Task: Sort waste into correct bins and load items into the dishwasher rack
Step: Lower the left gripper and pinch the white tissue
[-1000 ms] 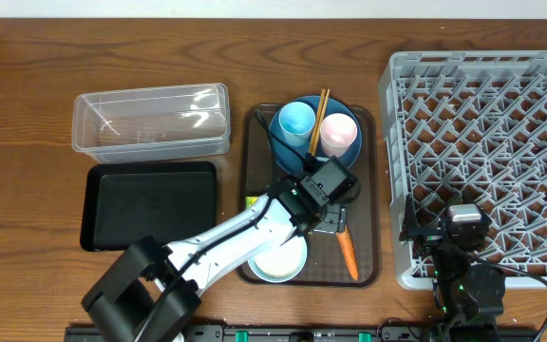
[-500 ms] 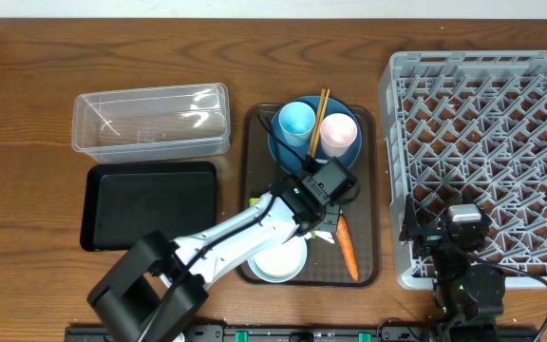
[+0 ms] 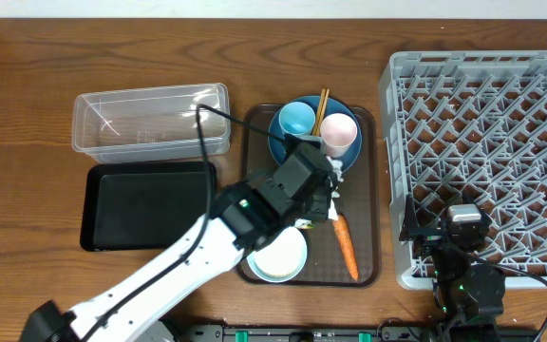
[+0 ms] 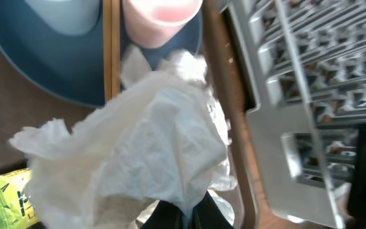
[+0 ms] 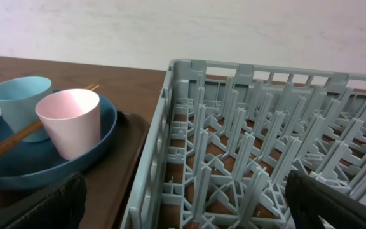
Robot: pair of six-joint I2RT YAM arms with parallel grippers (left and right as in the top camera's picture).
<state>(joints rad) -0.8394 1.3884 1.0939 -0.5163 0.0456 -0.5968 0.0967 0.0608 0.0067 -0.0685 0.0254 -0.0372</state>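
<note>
My left gripper (image 4: pixel 184 215) is shut on the crumpled white napkin (image 4: pixel 138 140), which hangs from its fingers above the brown tray (image 3: pixel 370 195). From overhead the left gripper (image 3: pixel 329 190) hovers beside the dark-blue plate (image 3: pixel 279 147). The plate carries a light-blue cup (image 3: pixel 295 119), a pink cup (image 3: pixel 338 131) and the chopsticks (image 3: pixel 322 103). The carrot (image 3: pixel 346 245) and the bowl (image 3: pixel 281 256) lie on the tray's near part. A yellow-green packet (image 4: pixel 8 194) shows under the napkin. My right gripper (image 5: pixel 189 210) stands open over the grey rack's (image 3: pixel 492 133) near-left corner.
The clear tub (image 3: pixel 150 121) sits at the back left, with the black tray (image 3: pixel 148 204) in front of it. The left arm crosses the table from the near left edge toward the brown tray. The right arm's base (image 3: pixel 463 275) is at the rack's front edge.
The left gripper shut on the napkin and lifted it off the tray, drifting slightly back and left. The carrot now lies uncovered. The right arm has not moved.
</note>
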